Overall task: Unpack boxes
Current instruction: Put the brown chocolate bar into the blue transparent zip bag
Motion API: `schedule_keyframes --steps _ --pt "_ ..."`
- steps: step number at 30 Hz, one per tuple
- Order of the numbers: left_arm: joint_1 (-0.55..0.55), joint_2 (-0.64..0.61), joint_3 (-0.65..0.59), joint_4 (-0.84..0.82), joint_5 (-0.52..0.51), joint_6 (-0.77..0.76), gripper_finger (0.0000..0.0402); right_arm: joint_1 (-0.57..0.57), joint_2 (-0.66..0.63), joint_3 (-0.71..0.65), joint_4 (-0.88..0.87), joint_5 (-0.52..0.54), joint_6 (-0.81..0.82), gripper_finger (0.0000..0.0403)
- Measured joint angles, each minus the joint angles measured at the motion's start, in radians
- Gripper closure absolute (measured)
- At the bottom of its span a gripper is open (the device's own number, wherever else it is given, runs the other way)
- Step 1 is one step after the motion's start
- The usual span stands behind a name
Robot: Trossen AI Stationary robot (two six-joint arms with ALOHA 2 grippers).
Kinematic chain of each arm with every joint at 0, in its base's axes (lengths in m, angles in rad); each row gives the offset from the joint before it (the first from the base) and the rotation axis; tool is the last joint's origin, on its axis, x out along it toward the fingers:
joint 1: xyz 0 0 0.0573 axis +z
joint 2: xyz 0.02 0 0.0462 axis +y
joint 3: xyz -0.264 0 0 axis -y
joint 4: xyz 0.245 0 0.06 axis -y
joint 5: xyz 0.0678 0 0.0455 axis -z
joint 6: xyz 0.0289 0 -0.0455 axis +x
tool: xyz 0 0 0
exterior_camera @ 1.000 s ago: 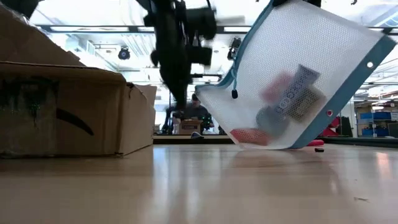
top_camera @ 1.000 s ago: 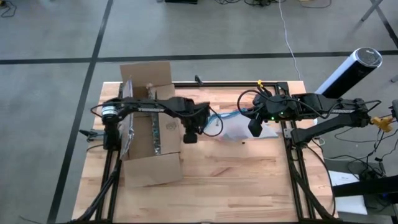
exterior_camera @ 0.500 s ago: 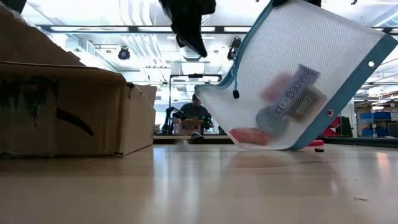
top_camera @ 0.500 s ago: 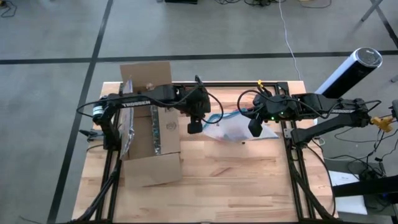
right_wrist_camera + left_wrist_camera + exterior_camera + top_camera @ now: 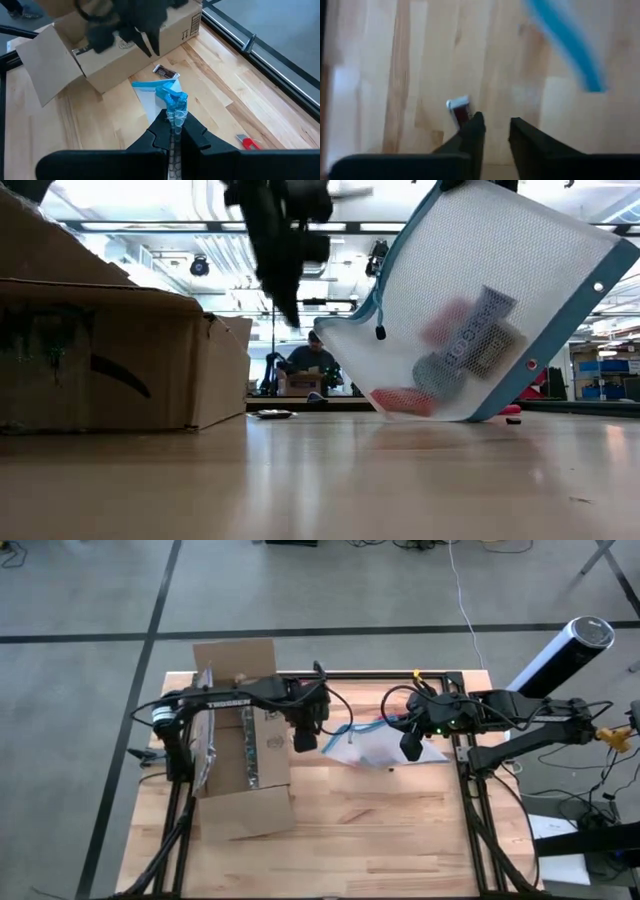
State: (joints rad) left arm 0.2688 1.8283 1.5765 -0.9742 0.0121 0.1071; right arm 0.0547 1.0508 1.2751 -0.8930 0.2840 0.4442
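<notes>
**Box lying open at table's left, pouch hanging at right**

Sitting on the left part of the wooden table point(image 5: 380, 830): the brown cardboard box point(image 5: 240, 755), flaps folded outward, tape strips shining along its top, a black printed mark showing on its side in the low view point(image 5: 110, 370). Seen also from the right wrist camera point(image 5: 125, 45), lying beyond the pouch.

Hovering just beside the box's right edge, above bare wood and off the surface: the left gripper point(image 5: 304, 740). Fingers point(image 5: 472, 137) standing a little apart, a narrow gap between them, gripping nothing. Not touching the box; box lying off to the gripper's left in the high view. Lying on the wood just past the fingertips: a small dark packet with a white end point(image 5: 459, 109), also showing between box and pouch in the right wrist view point(image 5: 165, 72).

Hanging further right, tilted, lower corner near or on the table: a clear mesh pouch with blue edge point(image 5: 480, 310), small items bunched inside. Pinching its blue top edge: the right gripper point(image 5: 175, 122), fingers pressed together on the material, well apart from the box.

Resting near the table's back rail: a small red tool point(image 5: 248, 143).

Sitting far off in the room behind: a person point(image 5: 312, 360).
</notes>
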Motion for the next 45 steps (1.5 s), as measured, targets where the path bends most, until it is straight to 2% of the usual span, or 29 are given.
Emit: schedule_keyframes --steps 6,8,12,18,28,35,40,45 --pt "0.054 0.000 -0.147 0.124 0.054 -0.046 0.0209 0.000 0.000 0.000 0.000 0.000 -0.001 0.0403" --pt "0.063 0.000 -0.188 0.119 0.062 -0.054 0.0177 0.000 0.000 0.000 -0.001 -0.003 0.000 0.0403" --pt "0.074 0.011 -0.257 0.152 0.058 -0.059 0.0146 0.003 0.000 0.000 0.000 -0.005 0.003 0.0403" --pt "0.073 0.025 -0.315 0.189 0.052 -0.059 0.0150 0.004 0.000 0.000 0.003 -0.004 0.001 0.0403" --pt "0.072 0.028 -0.330 0.250 0.034 -0.054 0.0176 0.004 0.000 -0.001 0.012 -0.004 0.013 0.0403" --pt "0.068 0.026 -0.329 0.247 0.035 -0.051 0.0163 0.004 0.000 -0.001 0.016 0.004 0.017 0.0403" --pt "0.062 0.006 -0.274 0.204 0.039 -0.045 0.0149 0.004 0.000 -0.001 0.015 0.006 0.011 0.0403" --pt "0.059 -0.013 -0.151 0.179 0.030 -0.013 0.0150 0.004 0.000 -0.001 0.015 0.026 0.009 0.0403"
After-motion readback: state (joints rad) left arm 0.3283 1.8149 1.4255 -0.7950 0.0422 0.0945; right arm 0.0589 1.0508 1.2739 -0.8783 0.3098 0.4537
